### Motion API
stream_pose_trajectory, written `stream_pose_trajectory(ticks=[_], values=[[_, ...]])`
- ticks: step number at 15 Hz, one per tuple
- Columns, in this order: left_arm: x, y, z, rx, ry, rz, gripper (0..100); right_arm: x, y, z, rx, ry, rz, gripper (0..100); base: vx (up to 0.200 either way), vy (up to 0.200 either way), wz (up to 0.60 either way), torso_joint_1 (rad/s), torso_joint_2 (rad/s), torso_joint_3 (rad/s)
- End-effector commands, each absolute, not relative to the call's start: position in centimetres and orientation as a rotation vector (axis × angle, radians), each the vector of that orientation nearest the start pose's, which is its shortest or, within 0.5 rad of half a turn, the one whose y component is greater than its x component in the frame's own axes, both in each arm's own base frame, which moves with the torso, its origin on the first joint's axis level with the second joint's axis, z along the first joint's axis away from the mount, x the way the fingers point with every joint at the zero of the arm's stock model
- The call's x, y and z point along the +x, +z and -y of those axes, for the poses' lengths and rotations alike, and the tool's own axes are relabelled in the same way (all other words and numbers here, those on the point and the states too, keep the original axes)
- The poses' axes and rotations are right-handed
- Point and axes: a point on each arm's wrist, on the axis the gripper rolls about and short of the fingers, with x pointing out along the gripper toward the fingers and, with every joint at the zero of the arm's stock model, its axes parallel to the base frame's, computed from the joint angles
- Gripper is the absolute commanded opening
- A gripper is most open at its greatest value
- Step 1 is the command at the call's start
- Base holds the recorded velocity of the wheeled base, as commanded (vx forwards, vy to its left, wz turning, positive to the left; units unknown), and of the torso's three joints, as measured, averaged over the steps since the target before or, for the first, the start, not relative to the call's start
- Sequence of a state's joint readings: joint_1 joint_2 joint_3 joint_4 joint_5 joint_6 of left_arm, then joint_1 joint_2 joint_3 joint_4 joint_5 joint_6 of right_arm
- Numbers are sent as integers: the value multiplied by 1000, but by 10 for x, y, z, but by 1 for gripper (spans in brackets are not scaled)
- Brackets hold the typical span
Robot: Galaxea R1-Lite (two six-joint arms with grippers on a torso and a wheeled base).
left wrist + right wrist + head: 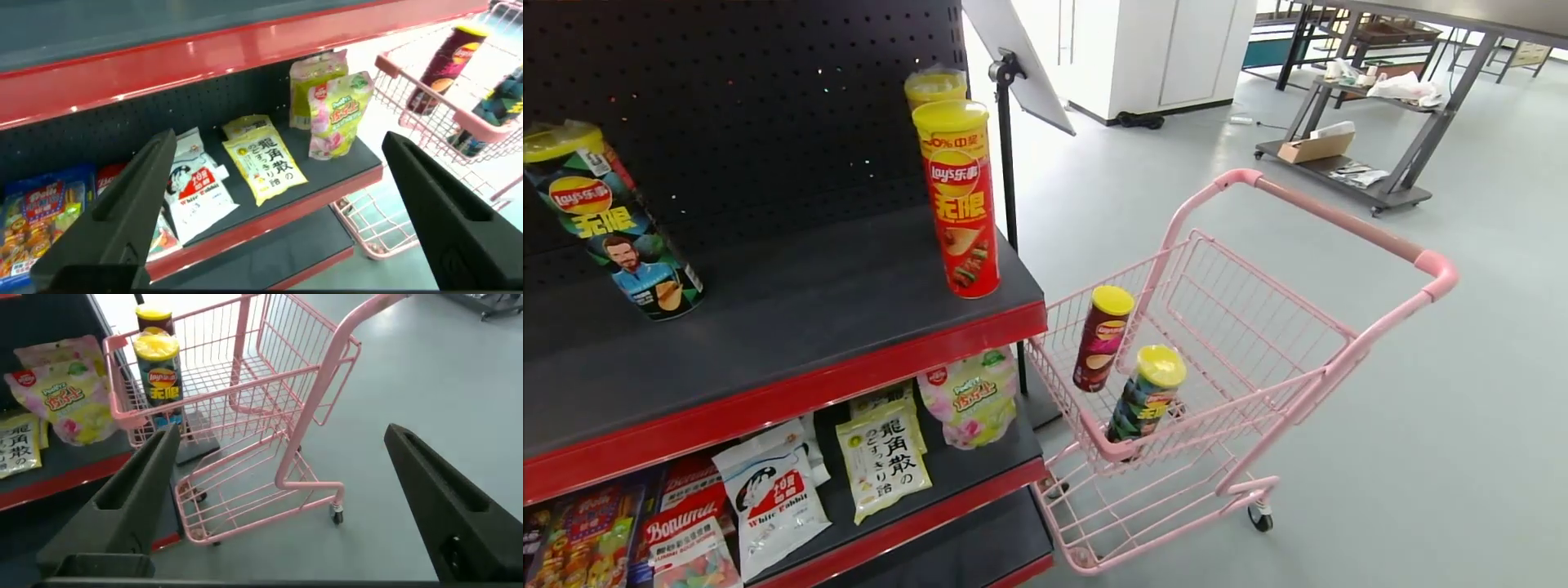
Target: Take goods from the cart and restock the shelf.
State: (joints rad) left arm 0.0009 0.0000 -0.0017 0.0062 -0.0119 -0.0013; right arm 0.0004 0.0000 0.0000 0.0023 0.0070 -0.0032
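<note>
Black and spread wide, my left gripper (278,139) holds nothing and hangs low at about 11 o'clock, in front of the lower shelf board (327,184) with its soft snack bags (265,163). My right gripper (282,431) is just as wide and just as empty, out over the floor beside the pink cart (1339,220) at 1 o'clock.

In the cart's basket, at the corner nearest me, the dark can with the yellow lid (1146,394) leans against the rim. Just beyond it, toward 12 o'clock, the maroon can (1101,337) tilts the same way. I judge both to be light, stiff tubes with smooth, rounded sides. They will slip or roll if pinched off-centre, and I expect them to dent under a hard squeeze. I would close across the middle of the body, well below the lid, matching the lean.

Farther off at 11 o'clock is the top shelf board (792,318). On it a red can (960,200) stands upright near the right end, with another can (935,84) just behind. A dark can (613,220) stands well apart at 10 o'clock, and between them is bare board.
</note>
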Motion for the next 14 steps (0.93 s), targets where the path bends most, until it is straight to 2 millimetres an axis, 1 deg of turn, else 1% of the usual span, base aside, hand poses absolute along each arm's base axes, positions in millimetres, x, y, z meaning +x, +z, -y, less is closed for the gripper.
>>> stream_pose_trajectory(ticks=[1,5,14], values=[[-23,75,0,-2,-11,-6,100,-23,75,0,-3,9,-2,100,0,0,0,-61,100,80],[-23,75,0,-3,-11,-6,100,-23,75,0,-2,9,-2,100,0,0,0,-144,401,245],[-23,75,0,-5,-12,-6,100,-23,75,0,-2,9,-2,100,0,0,0,-166,535,363]])
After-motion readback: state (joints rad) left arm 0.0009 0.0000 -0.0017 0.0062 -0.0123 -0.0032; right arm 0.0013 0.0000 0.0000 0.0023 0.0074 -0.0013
